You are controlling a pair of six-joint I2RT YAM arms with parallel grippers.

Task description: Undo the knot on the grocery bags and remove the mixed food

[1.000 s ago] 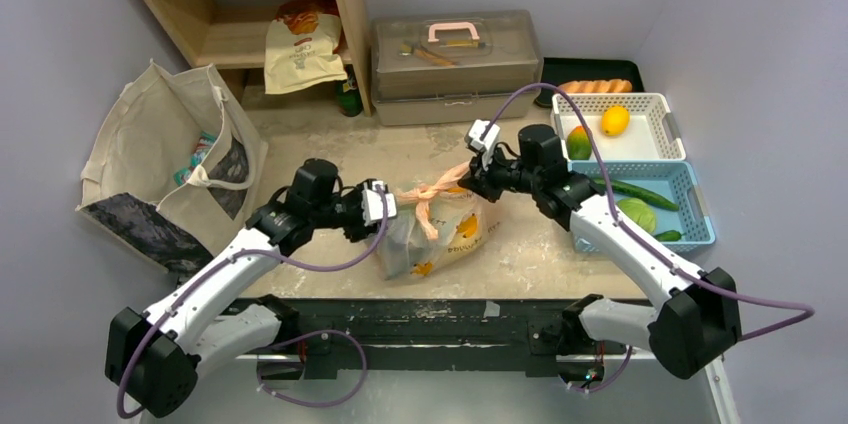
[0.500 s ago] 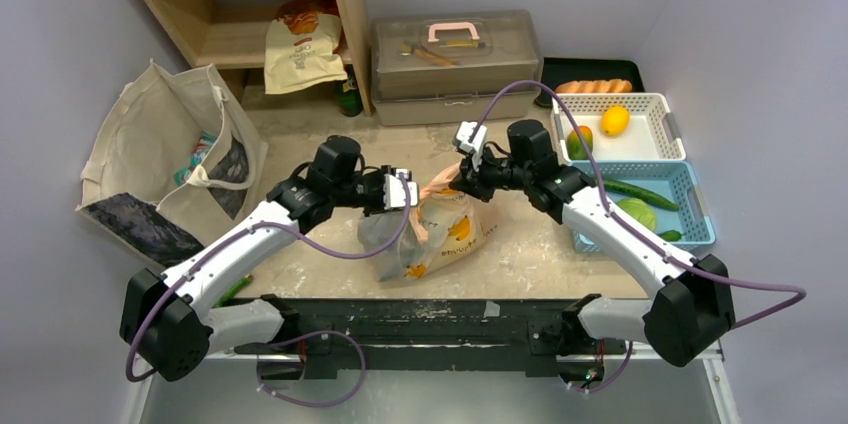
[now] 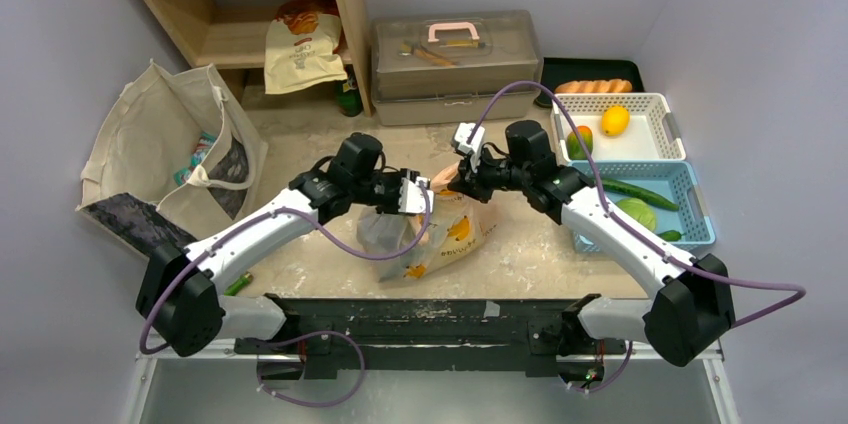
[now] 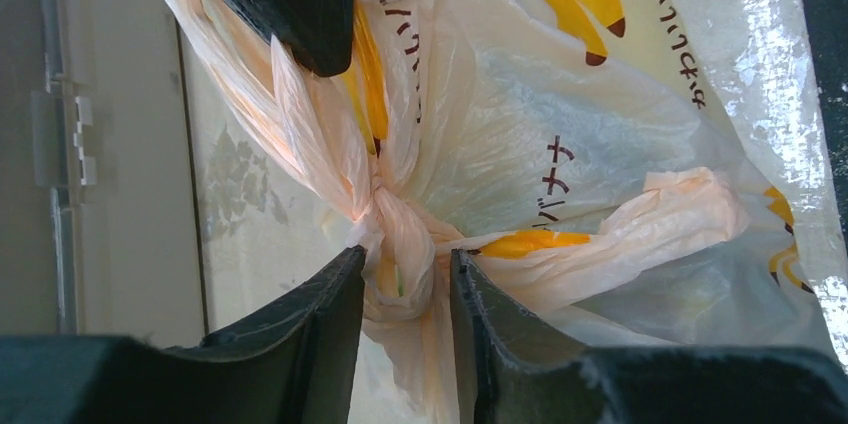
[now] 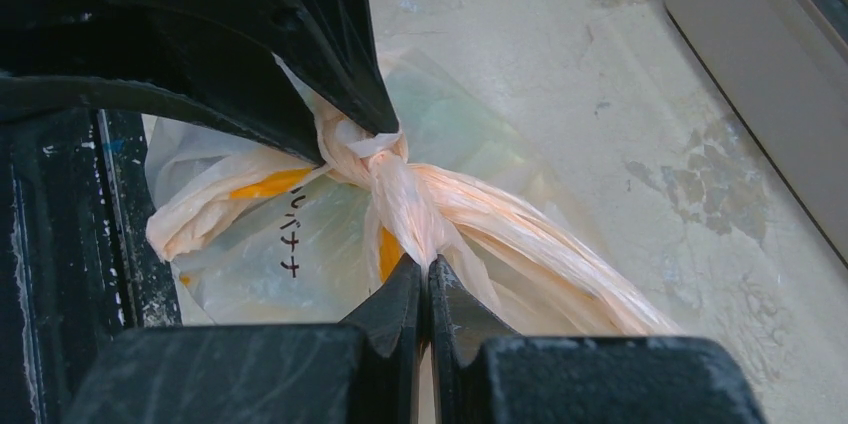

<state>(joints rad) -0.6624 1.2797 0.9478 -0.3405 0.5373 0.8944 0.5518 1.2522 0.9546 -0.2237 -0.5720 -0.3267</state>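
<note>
Two opposed grippers are working at one thin bag (image 3: 445, 234), which is lying just in front of the toolbox (image 3: 455, 54). Tugging straight apart would risk a tighter knot (image 4: 398, 244) or torn plastic. The left gripper (image 4: 405, 266) is closing on the knot. The right gripper (image 5: 427, 279) is pinching a handle (image 5: 500, 224) just beside it, and both arms are reaching inward over the bag.

White arms (image 3: 250, 237), black pincers (image 4: 405, 262) (image 5: 428, 276), purple cables (image 3: 372, 256)
</note>
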